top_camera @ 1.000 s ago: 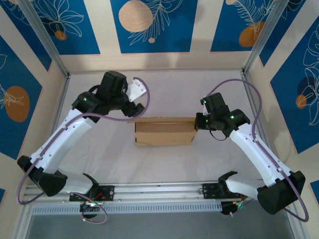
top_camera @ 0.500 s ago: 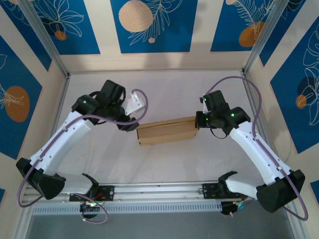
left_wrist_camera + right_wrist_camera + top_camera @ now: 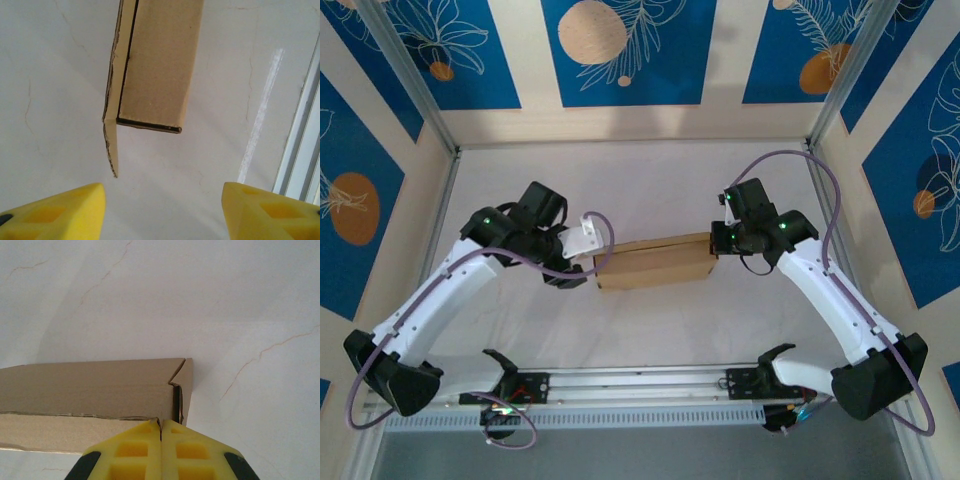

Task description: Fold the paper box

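Note:
The paper box (image 3: 655, 262) is a brown cardboard box, folded shut and long, held slightly askew above mid-table. My right gripper (image 3: 717, 240) is shut at its right end. In the right wrist view the closed yellow fingertips (image 3: 161, 422) pinch the rough top edge of the paper box (image 3: 90, 385) beside its open corner flap. My left gripper (image 3: 586, 262) is at the box's left end. In the left wrist view it (image 3: 163, 192) is open, and the paper box (image 3: 160, 60) lies a little ahead of the fingers, untouched, with a loose flap hanging from its end.
A metal rail (image 3: 640, 385) with the arm bases runs along the near edge and also shows as rail (image 3: 300, 150) in the left wrist view. Frame posts (image 3: 420, 100) and patterned walls close in the white tabletop (image 3: 650, 180). Purple cables loop over both arms.
The box has turned, its right end still held in my right gripper. My left gripper has dropped down and toward the box's left end, its jaws narrowing somewhat.

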`<state>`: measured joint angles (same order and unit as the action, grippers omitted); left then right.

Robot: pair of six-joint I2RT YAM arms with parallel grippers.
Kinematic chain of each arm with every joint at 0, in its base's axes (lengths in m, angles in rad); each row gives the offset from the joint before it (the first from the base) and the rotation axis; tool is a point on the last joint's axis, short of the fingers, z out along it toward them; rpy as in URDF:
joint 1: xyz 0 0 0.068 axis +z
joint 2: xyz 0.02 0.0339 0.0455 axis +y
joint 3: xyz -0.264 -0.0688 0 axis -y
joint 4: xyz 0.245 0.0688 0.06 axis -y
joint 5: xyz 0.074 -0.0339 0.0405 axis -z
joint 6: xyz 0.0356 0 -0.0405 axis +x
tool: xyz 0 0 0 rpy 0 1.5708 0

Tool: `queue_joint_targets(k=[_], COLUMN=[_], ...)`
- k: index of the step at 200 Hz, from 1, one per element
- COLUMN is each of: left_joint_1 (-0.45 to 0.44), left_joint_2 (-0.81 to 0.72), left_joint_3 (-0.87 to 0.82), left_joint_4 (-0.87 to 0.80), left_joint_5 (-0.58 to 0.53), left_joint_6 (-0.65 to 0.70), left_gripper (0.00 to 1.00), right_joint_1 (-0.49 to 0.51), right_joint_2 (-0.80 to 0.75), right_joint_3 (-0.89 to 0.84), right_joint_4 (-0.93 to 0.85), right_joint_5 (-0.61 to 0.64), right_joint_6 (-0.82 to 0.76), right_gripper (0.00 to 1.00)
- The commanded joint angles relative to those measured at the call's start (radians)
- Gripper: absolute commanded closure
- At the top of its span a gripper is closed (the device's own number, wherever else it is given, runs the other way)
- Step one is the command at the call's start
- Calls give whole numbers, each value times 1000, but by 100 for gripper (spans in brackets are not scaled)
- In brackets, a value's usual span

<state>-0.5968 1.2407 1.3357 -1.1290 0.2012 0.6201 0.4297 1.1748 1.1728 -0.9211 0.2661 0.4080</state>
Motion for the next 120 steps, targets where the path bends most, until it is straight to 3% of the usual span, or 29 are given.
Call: queue_joint_targets(k=[1, 66, 120], left_joint_1=[1, 9, 11], left_joint_2=[39, 129, 113], left_joint_3=[1, 36, 17], left_joint_4=[35, 63, 63], left_joint_5=[39, 19, 9], left_joint_6=[40, 39, 15], left_gripper=[41, 57, 100], right_joint_1=[-6, -6, -5], right_joint_2=[-6, -17, -18], right_joint_3=[29, 12, 9], right_joint_4=[-13, -5, -2], right_joint_5=[1, -8, -11], right_joint_6=[-8, -5, -3], right_gripper=[100, 100, 100])
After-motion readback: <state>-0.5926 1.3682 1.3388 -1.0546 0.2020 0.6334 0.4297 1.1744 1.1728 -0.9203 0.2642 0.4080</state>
